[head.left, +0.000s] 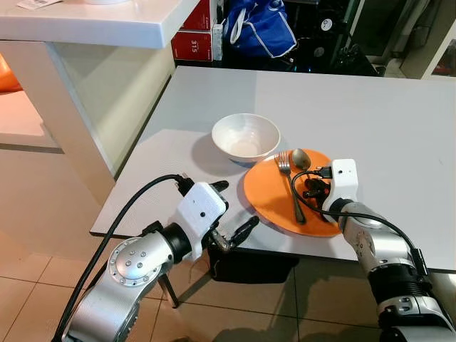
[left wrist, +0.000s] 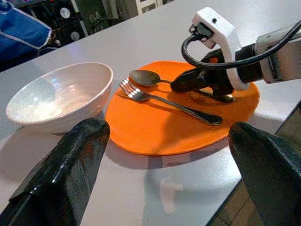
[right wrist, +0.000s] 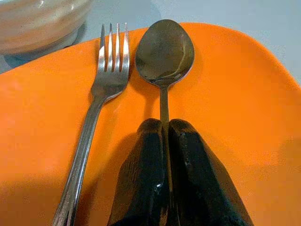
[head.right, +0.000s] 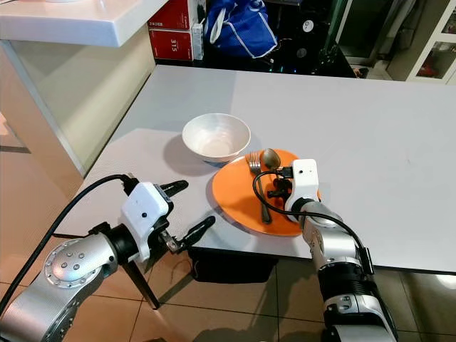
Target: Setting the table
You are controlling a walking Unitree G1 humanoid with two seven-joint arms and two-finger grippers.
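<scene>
A large grey table [head.left: 370, 114] spreads across the scene, its near edge toward the robot, with a tiled floor below and a pale counter [head.left: 107, 28] rising off the robot's left; beyond the far edge sit a blue bag [head.left: 260, 28] and a red box [head.left: 192, 44]. On the table near its front edge lies a round orange plate [head.left: 274, 196], and just beyond it toward the left stands a white bowl [head.left: 246, 135], its rim close to or touching the plate's far edge. On the plate lie a metal fork [right wrist: 106, 80] and a metal spoon [right wrist: 164, 52] side by side, tines and bowl pointing toward the white bowl, handles running back toward the robot; the fork is on the left of the spoon. The right gripper [right wrist: 164, 129] is low over the plate with its two black fingers [right wrist: 197, 169] pinched together on the spoon's handle, the thin stem caught in the seam between them, while the spoon's bowl rests on the plate ahead of the fingertips. The fork lies free just beside those fingers, not touched by them. The left gripper [head.right: 185, 210] hovers at the table's near left edge, to the left of the plate and apart from it, its fingers [left wrist: 70, 165] spread wide with nothing between them, pointing across the table toward the bowl and plate
</scene>
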